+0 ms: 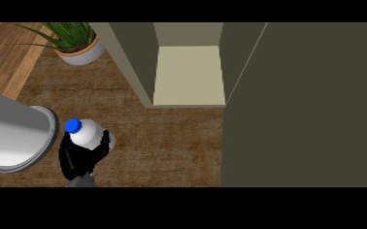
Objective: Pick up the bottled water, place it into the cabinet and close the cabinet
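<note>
I am watching one black hand [77, 157] coming in from the lower edge at the left of the head view; I am taking it for the left hand, though with only one showing I cannot be sure, and the other is not showing at all. Its fingers are curling round the bottled water [86, 132], whose white body and blue cap are poking out above them, the bottle tilting a little. Just to the hand's left a rounded grey object [22, 133] is filling the frame's edge. Up and to the right of the hand, well apart, the cabinet [188, 75] is standing open, its pale floor showing, and its door [297, 106] is swinging out along the right. Beyond the hand, further off, a potted plant [75, 41] is sitting on the counter [165, 140]. I am judging the carry to be the step now: I am planning to straighten the bottle, travel it diagonally towards the opening, and keep it off the cabinet's near wall.
</note>
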Controlling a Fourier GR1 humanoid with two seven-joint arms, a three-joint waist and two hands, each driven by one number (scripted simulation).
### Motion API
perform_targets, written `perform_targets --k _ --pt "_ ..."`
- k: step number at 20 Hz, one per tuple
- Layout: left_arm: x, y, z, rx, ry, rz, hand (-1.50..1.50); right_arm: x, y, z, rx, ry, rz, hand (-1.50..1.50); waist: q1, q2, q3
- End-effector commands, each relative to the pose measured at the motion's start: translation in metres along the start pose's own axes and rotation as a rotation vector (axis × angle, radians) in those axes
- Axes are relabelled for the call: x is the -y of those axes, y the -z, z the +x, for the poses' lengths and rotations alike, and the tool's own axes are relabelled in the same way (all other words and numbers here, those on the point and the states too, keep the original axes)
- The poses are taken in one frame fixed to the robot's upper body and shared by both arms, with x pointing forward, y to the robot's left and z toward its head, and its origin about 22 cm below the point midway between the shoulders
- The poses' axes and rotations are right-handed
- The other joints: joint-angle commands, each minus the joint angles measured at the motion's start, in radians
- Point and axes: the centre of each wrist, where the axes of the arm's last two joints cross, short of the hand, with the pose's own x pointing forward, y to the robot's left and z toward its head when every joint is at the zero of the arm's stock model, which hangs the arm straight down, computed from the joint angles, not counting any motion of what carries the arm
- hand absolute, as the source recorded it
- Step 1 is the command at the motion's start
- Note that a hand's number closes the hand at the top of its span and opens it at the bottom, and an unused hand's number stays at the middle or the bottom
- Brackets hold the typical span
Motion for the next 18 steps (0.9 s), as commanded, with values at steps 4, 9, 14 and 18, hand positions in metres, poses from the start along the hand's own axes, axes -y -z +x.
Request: perform_targets --k 4,9,14,18 --pt "0.028 0.010 -0.003 -0.081 -0.051 -0.382 1.50 -0.013 0.018 0.029 0.105 0.005 0.038 -1.50 -0.006 0.002 -0.001" --pt "0.067 0.019 0.004 -0.079 -0.063 -0.442 1.50 -0.001 0.014 0.024 0.088 0.003 0.019 -1.50 0.006 -0.002 0.001" --pt "0.115 0.001 0.022 -0.093 -0.091 -0.540 1.50 0.002 0.012 0.023 0.073 -0.001 0.019 -1.50 0.011 -0.006 0.002" --pt "0.144 -0.002 0.048 -0.072 -0.089 -0.574 1.50 -0.008 0.010 0.022 0.085 0.004 0.015 -1.50 0.002 -0.008 0.001"
